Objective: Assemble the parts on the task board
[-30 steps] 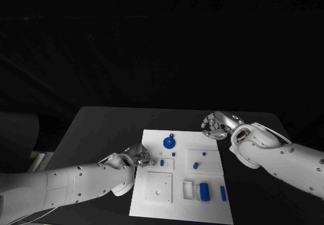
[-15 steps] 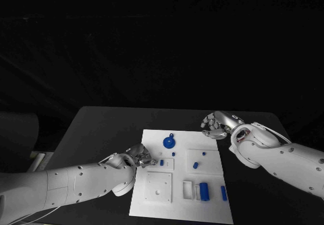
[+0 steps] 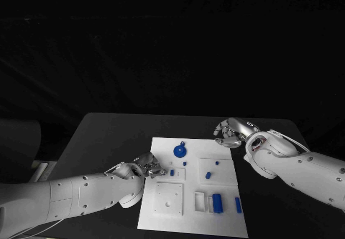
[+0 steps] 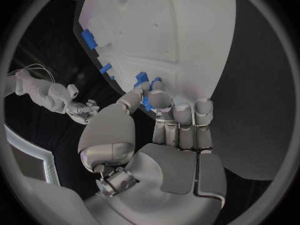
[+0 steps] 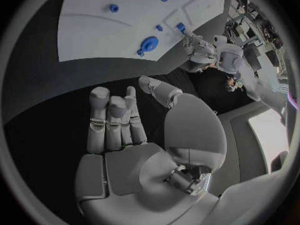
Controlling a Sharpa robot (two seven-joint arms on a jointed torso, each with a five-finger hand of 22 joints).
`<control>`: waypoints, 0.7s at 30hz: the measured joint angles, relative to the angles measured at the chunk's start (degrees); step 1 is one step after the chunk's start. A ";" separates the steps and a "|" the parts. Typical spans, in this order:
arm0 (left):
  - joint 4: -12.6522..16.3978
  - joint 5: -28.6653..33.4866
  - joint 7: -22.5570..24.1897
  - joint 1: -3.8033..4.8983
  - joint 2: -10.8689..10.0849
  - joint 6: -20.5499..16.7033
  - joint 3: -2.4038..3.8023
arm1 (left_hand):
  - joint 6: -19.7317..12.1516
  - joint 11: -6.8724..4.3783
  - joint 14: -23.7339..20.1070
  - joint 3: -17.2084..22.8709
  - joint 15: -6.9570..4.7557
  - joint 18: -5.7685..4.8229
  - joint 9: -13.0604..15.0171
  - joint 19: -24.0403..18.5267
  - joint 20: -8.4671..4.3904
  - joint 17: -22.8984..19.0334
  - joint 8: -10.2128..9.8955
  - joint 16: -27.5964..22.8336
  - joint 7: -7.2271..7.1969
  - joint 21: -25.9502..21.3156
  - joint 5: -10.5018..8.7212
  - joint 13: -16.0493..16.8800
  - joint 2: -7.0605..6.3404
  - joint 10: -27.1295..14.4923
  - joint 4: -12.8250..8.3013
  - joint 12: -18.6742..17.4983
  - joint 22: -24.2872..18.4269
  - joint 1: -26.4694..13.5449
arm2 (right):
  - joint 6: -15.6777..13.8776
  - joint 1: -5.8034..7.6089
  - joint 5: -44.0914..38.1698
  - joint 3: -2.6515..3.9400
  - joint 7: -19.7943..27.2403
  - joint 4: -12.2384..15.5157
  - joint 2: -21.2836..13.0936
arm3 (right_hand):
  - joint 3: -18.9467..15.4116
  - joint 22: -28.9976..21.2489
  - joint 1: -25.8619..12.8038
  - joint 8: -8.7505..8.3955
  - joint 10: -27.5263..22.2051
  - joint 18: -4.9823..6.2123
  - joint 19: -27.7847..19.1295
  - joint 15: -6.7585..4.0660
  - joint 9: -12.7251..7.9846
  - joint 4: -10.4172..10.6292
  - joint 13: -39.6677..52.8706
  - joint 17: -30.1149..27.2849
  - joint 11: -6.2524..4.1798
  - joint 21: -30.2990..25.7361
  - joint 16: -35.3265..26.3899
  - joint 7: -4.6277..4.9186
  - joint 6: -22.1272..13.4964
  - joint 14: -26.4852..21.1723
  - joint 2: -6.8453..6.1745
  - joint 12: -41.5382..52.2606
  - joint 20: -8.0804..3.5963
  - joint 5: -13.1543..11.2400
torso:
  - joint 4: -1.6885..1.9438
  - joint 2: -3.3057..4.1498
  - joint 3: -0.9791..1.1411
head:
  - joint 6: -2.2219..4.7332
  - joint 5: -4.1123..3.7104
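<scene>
- Almost nothing is being altered since the earlier pictures: the left hand (image 3: 147, 166) is still being kept at the left edge of the task board (image 3: 224, 221), perhaps a touch nearer the small blue piece (image 3: 172, 173) beside it, and the right hand (image 3: 230, 133) is still being held at the board's far right corner.
- The parts are being left where they were; no piece is seen shifted.
- In the left wrist view the left hand's fingers (image 4: 161, 101) are being curled in over the board's edge, close against a blue piece (image 4: 141, 78); whether that piece is being pinched cannot be told.
- The right hand's fingers (image 5: 112, 116) are being held side by side, slightly bent, the thumb set apart, with nothing being gripped, over the black table (image 3: 107, 134) just off the board.
- Seven blue parts are being counted on the board in the head view: one round disc with a tab (image 3: 180, 151), two tiny pegs (image 3: 185, 163), the small piece by the left hand, one short slanted piece (image 3: 208, 175), one block (image 3: 217, 203) and one thin bar (image 3: 238, 204).
- One board, one table and two hands are being counted.
</scene>
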 measured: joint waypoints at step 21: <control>-0.52 -2.18 -0.14 0.02 -0.10 2.34 0.03 | 0.28 0.00 -0.01 -0.16 0.01 0.00 0.02 0.00 0.00 -0.01 0.02 0.00 -0.10 0.00 -0.14 -0.01 0.37 0.00 -0.16 0.00 -0.01 0.37 | 0.00 0.01 0.03 0.00 0.05 -0.03 0.05 | -0.16 0.04 -0.22 0.00 0.00 0.00 0.00 0.00 0.00 0.16 0.00 0.00 0.00 0.00 0.00 0.02 -0.02 0.00 0.22 0.00 0.00 0.29 | -0.02 0.00 0.00 | 0.07 0.03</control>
